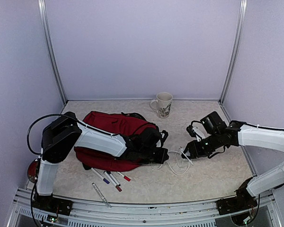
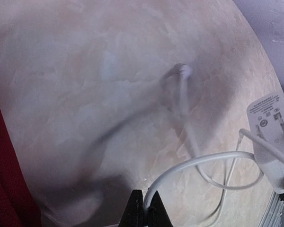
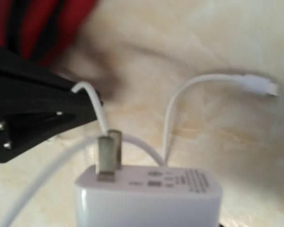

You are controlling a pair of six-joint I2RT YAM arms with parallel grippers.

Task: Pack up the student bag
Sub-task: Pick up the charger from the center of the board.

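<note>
The student bag, dark red with black straps, lies flat at the left of the table. Just right of it, my left gripper is shut on a thin white cable, pinched between its black fingertips. The cable loops across the table to a white charger block, whose two metal prongs point toward the bag. My right gripper is shut on the block and holds it just above the table. Its fingers are hidden behind the block in the right wrist view. The cable's free plug end lies on the table.
A patterned mug stands at the back, near the rear wall. Several pens lie near the front edge, below the bag. The two grippers are close together, with the cable loops between them.
</note>
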